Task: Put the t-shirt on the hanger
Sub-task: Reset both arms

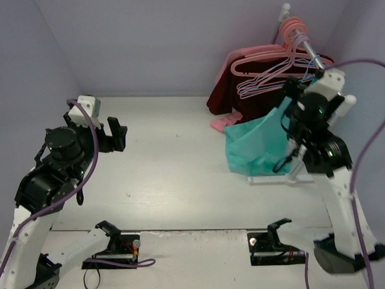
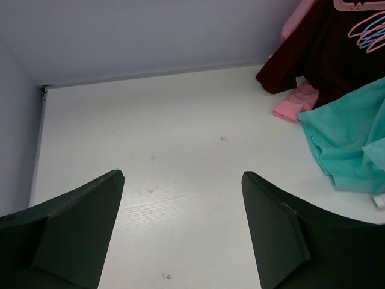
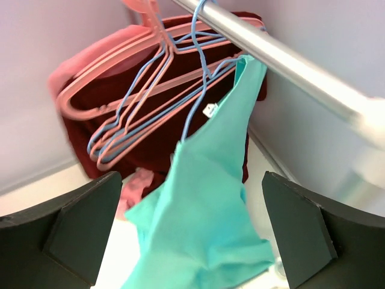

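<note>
Right gripper (image 3: 191, 192), jaws spread wide and holding nothing, faces the teal t-shirt (image 3: 204, 211). The shirt hangs on the thin light-blue hanger (image 3: 203, 90), which is hooked over a metal rail (image 3: 289, 60). Behind it are pink hangers (image 3: 114, 78) and a maroon garment (image 3: 162, 135). Left gripper (image 2: 182, 180), also wide open and empty, hovers over the white table (image 2: 180, 108), well apart.

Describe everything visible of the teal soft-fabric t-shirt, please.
The plain teal soft-fabric t-shirt hangs crumpled from the thin light-blue wire hanger on the silver metal rod. One upper corner reaches the rod; a small white label shows near its top. Its lower folds bunch onto the white table beside the small pink cloth.
</note>
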Tool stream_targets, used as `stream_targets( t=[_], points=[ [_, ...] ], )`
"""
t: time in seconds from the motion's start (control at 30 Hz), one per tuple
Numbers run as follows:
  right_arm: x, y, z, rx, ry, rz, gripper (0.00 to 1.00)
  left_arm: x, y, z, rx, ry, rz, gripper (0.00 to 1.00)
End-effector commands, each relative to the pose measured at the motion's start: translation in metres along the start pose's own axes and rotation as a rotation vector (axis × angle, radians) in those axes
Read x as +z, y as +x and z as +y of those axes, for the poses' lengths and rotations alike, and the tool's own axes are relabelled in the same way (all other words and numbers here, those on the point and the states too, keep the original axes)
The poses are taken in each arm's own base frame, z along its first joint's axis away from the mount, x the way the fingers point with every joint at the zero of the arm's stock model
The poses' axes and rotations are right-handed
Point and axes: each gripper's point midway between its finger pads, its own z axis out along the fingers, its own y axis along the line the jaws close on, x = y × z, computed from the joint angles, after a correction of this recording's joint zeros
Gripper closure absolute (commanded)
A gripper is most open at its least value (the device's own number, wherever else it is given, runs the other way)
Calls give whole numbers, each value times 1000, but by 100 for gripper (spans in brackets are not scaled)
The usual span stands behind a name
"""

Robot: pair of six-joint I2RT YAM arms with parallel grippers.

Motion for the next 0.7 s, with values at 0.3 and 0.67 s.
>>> stream_targets(
  t=[0.3,0.67],
  points=[
    [-100,14,-58,-195,-314,-165,0,-36,22,39,42,-143,36,25],
    [-136,37,-98,-33,-325,-233,0,-36,74,44,35,-163,129,25]
  ],
)
